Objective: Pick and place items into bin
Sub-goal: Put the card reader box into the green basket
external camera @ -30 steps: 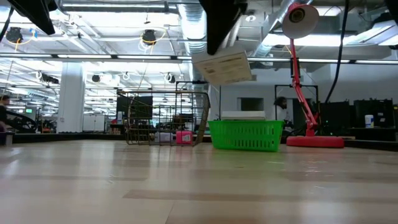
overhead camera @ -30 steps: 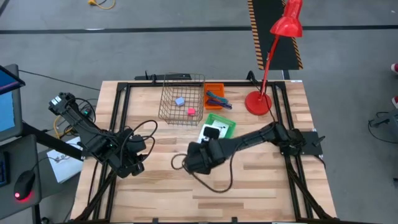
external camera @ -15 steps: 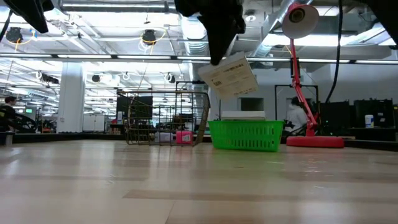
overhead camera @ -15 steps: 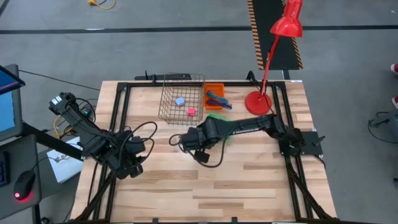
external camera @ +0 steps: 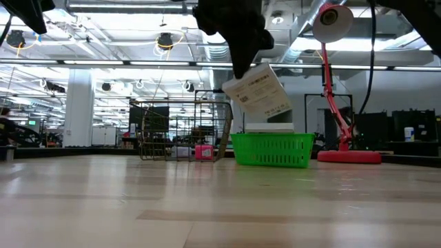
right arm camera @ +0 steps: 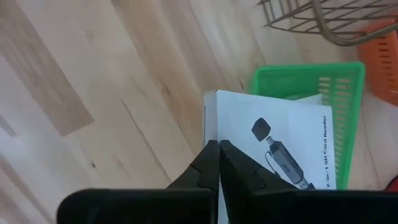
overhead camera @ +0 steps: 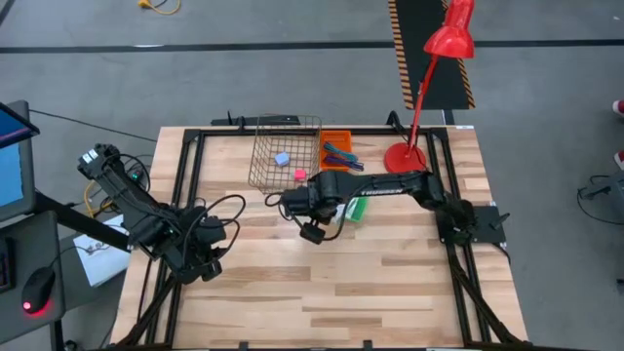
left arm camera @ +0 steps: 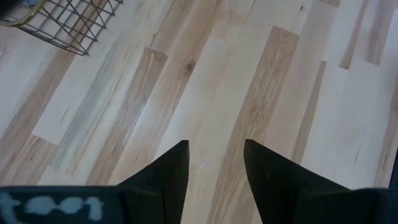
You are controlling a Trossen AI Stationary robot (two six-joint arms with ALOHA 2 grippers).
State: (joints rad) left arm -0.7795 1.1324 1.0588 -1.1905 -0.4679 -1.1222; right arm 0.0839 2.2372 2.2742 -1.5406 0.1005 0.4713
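Note:
My right gripper [right arm camera: 216, 149] is shut on a flat white packet [right arm camera: 273, 143] with dark print and hangs high over the table [external camera: 240, 65], just near of the wire basket [overhead camera: 286, 156]. That basket holds a lilac cube [overhead camera: 282, 158] and a pink cube [overhead camera: 299, 175]. Thin coloured sticks [overhead camera: 338, 156] lie in an orange tray [overhead camera: 336, 138]. A green basket [external camera: 272, 149] stands on the table with another white packet [external camera: 269, 127] in it. My left gripper [left arm camera: 214, 162] is open over bare wood near the table's left edge [overhead camera: 200, 258]. My right gripper pinches the white packet between its two fingers at an edge close to one corner [right arm camera: 211, 124], coming from above and pointing down. The packet [external camera: 258, 91] hangs below the fingers, tilted and lifted clear of the table.
A red desk lamp [overhead camera: 408, 161] stands at the table's far right, its head leaning past the far edge. A black frame borders the table. The near half of the wooden table [overhead camera: 322, 292] is bare. A cable [overhead camera: 229, 200] loops beside my left arm.
My right gripper has carried the packet from the middle of the table toward the far edge, up to the wire basket. The packet has stayed high above the table and has tipped more steeply under the fingers.

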